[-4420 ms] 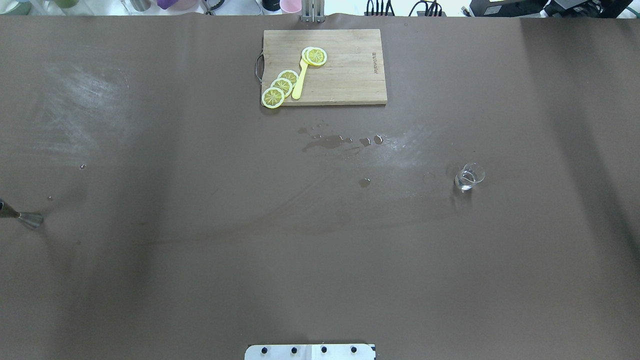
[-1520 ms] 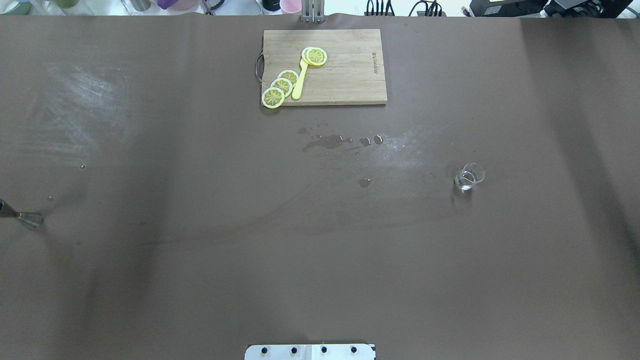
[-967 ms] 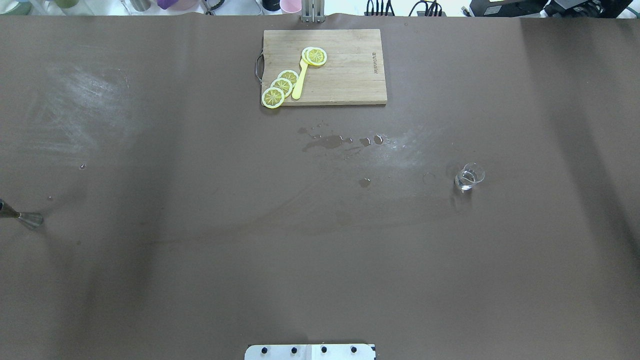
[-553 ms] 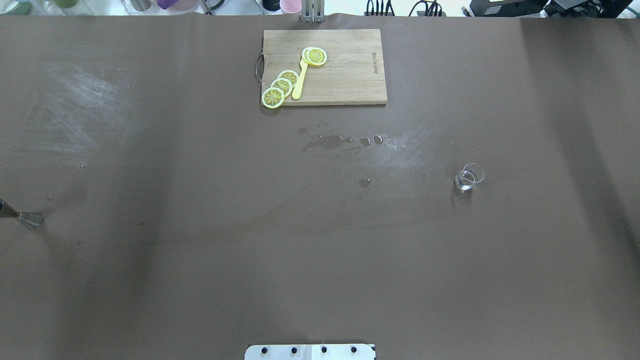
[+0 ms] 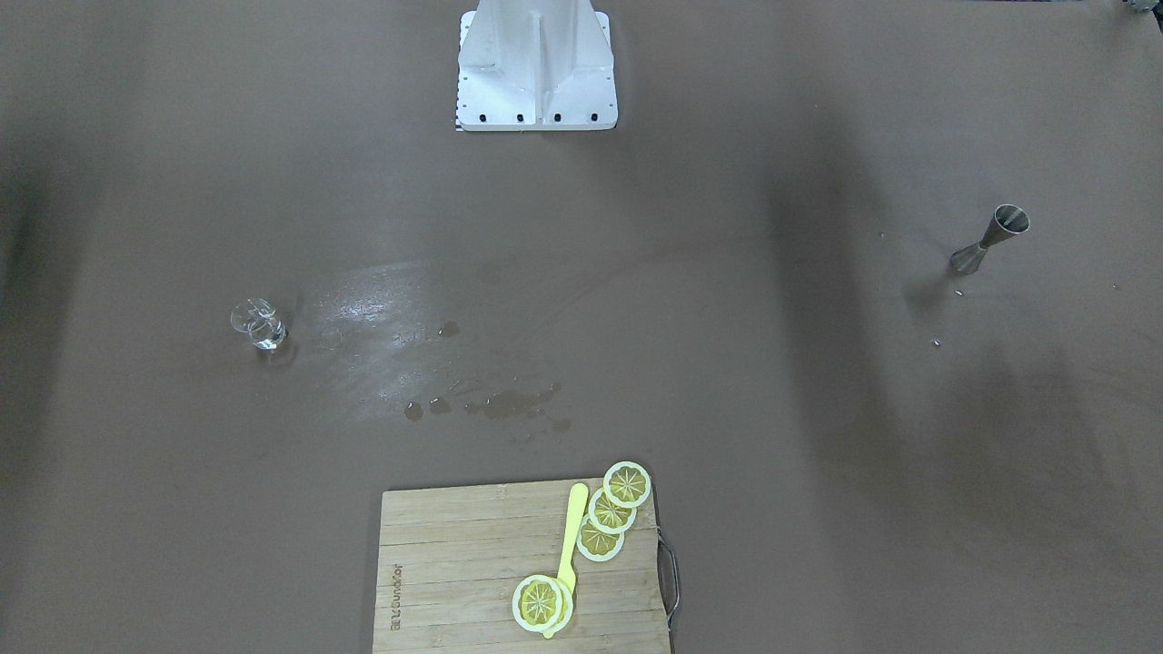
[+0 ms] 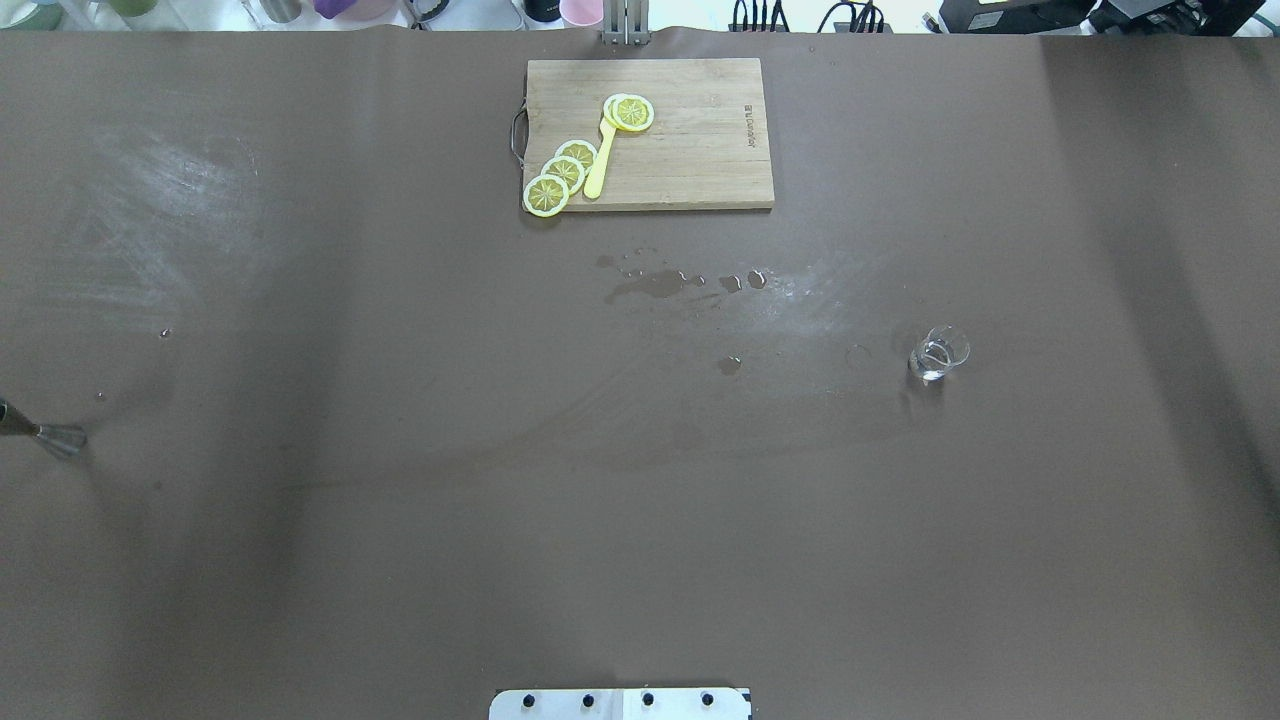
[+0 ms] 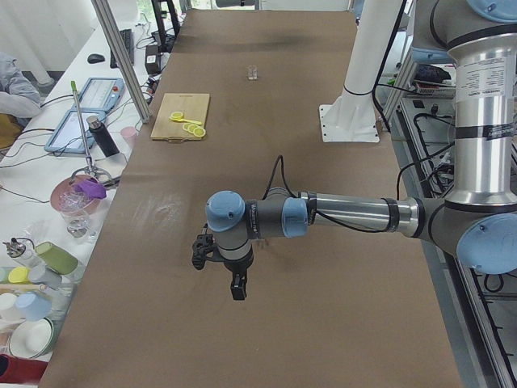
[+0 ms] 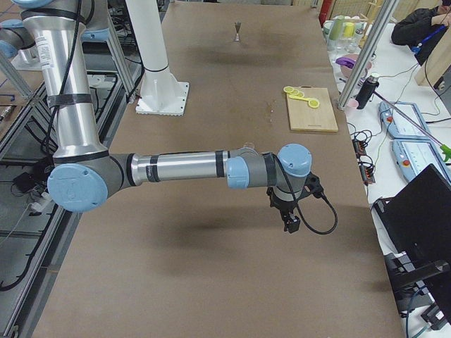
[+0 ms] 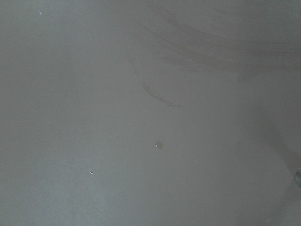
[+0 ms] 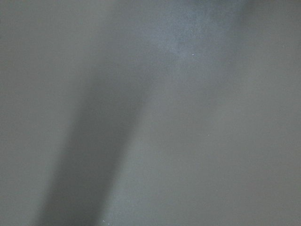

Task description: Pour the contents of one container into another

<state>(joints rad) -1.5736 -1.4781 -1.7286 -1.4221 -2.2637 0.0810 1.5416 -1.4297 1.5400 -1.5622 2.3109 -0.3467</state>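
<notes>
While clear glass (image 6: 938,354) holds a little liquid, steel jigger (image 5: 990,238) stands upright; board (image 6: 700,150) logo too small to read; left pincer (image 7: 237,287), right pincer (image 8: 290,224): state can't tell.

The near silver-and-blue left arm (image 7: 347,214) reaches out level over the brown-covered table (image 7: 323,323), its black left gripper (image 7: 237,289) pointing down above the surface, too small to tell how its jaws stand. Farther along lies a rectangular wooden cutting board (image 7: 174,121) with yellow lemon slices (image 7: 192,127) on it. Well beyond that, a small clear glass (image 7: 253,73) stands near the white robot pedestal (image 7: 355,89).
</notes>
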